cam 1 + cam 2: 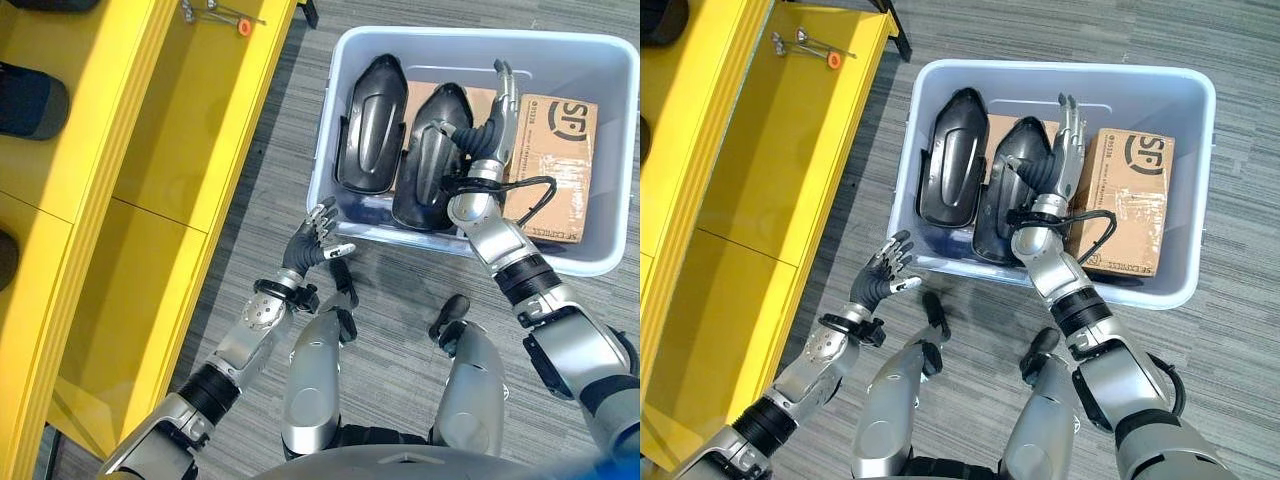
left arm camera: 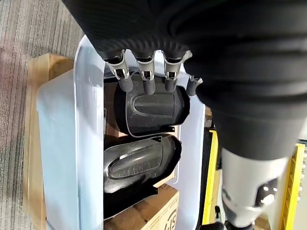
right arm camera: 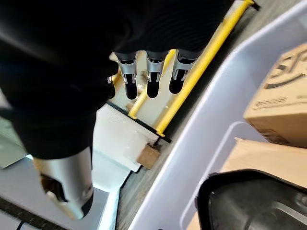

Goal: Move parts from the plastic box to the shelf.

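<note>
Resting on a cardboard carton, the pale blue plastic box (image 1: 360, 45) holds two black moulded parts and two cardboard cartons. The left part (image 1: 368, 125) and the right part (image 1: 428, 155) lie side by side, glossy black shells with a raised oval centre panel; each long axis runs from the near wall to the far wall, rounded narrow end pointing away from the robot. A printed carton (image 1: 555, 150) sits just beside the right part and carries a large dark circular logo and a small printed label; the finer print is too small to make out. A second plain carton (image 1: 425, 95) shows beneath the parts. The right hand (image 1: 1068, 140) is inside the box between the right part and the printed carton, fingers straight, gripping nothing. The left hand (image 1: 318, 235) hangs outside the near wall, fingers loosely spread and empty. The yellow shelf (image 1: 170, 160) stands to the left, bearing small metal tools (image 1: 225, 14).
</note>
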Robot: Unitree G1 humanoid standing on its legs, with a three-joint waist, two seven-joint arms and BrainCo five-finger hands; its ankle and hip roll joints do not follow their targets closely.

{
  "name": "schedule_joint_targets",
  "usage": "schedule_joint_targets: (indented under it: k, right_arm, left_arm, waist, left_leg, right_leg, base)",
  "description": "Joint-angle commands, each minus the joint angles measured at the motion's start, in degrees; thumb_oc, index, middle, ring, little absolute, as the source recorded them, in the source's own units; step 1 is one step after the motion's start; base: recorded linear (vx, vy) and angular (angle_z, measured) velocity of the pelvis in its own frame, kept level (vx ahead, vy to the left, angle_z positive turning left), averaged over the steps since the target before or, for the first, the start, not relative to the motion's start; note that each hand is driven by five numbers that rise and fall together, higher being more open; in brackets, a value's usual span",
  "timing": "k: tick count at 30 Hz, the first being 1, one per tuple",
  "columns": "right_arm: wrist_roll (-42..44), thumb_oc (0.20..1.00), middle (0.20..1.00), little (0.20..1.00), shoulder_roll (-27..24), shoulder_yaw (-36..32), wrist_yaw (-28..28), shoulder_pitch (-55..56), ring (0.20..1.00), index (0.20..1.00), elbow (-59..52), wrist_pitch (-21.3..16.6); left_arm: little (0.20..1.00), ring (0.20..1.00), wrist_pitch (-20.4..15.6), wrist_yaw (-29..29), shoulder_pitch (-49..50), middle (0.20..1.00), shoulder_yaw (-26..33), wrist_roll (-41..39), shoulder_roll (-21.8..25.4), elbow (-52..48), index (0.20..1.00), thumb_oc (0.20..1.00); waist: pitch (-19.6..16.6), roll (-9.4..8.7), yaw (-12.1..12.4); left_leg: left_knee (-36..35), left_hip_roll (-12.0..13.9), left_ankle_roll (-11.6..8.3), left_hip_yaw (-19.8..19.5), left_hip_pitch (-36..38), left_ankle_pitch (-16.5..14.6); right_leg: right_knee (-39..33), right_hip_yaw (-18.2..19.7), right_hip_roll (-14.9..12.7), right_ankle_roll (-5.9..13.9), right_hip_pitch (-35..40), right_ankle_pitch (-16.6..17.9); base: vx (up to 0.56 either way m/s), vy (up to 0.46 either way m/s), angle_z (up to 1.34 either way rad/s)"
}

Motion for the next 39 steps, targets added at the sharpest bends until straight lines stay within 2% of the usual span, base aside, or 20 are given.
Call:
schedule_joint_targets:
  k: [1, 11, 16, 19, 35, 39]
  right_arm:
    - [4.27, 1.000, 1.000, 1.000, 0.56, -1.39, 1.29, -3.84, 1.000, 1.000, 0.72, -0.64]
    - [9.65, 1.000, 1.000, 1.000, 1.23, -0.42, 3.82, -4.53, 1.000, 1.000, 7.64, 4.48]
    - [11.62, 1.000, 1.000, 1.000, 1.40, -0.42, 2.43, -4.68, 1.000, 1.000, 11.44, 4.42]
    - [12.68, 1.000, 1.000, 1.000, 1.50, -0.48, 1.18, -4.47, 1.000, 1.000, 12.21, 5.60]
    - [17.17, 1.000, 1.000, 1.000, 2.72, -0.04, -0.18, -2.24, 1.000, 1.000, 18.21, 4.92]
    - [19.15, 1.000, 1.000, 1.000, 2.74, -0.61, -2.08, -2.04, 1.000, 1.000, 19.47, 3.29]
  left_arm:
    - [1.000, 1.000, -0.77, -0.54, -1.00, 1.000, -0.04, -0.08, 0.62, -3.88, 1.000, 1.000]
    - [1.000, 1.000, 1.86, -2.18, -1.56, 1.000, 0.95, 0.20, 0.81, -4.61, 1.000, 1.000]
    - [1.000, 1.000, 2.92, -2.25, -2.18, 1.000, 0.83, 0.31, 0.78, -4.86, 1.000, 1.000]
    - [1.000, 1.000, 2.86, -2.12, -2.28, 1.000, 0.80, -0.05, 0.85, -4.54, 1.000, 1.000]
    - [1.000, 1.000, 2.92, -2.83, -2.52, 1.000, 1.35, 0.15, 0.46, -3.79, 1.000, 1.000]
    - [1.000, 1.000, 2.74, -2.84, -2.65, 1.000, 1.16, -0.03, 0.41, -3.31, 1.000, 1.000]
  waist:
    - [-0.26, -0.49, 0.85]
    - [-0.26, -0.38, 1.90]
    - [-0.26, 0.03, 2.17]
    - [-0.26, 0.09, 2.18]
    - [-0.26, 0.30, 2.35]
    - [-0.26, 0.33, 2.31]
  left_leg:
    - [3.40, 1.80, -4.54, -0.62, 1.37, -7.07]
    - [3.70, 1.96, -4.60, -1.24, -0.80, -6.71]
    - [2.89, 1.71, -4.73, -1.44, -2.26, -5.94]
    - [3.04, 1.65, -4.76, -1.50, -2.76, -5.97]
    - [3.96, 2.00, -4.72, -1.48, -5.46, -5.97]
    - [4.24, 1.97, -4.71, -1.57, -6.06, -6.01]
  right_leg:
    - [-2.11, 0.63, -0.02, 3.58, -0.99, 3.47]
    - [-1.06, -0.02, -0.55, 3.59, -2.68, 3.43]
    - [-0.92, -0.05, -0.55, 3.65, -4.07, 3.68]
    - [-0.64, -0.02, -0.54, 3.62, -4.47, 3.57]
    - [0.19, -0.14, -0.99, 3.62, -6.79, 3.66]
    - [0.74, 0.00, -0.98, 3.58, -7.43, 3.56]
  base:
    - [-0.01, -0.010, 0.03]
    - [0.00, -0.003, 0.02]
    - [0.00, 0.006, 0.01]
    - [0.00, 0.005, 0.01]
    - [0.00, 0.003, 0.01]
    - [0.00, 0.000, 0.00]
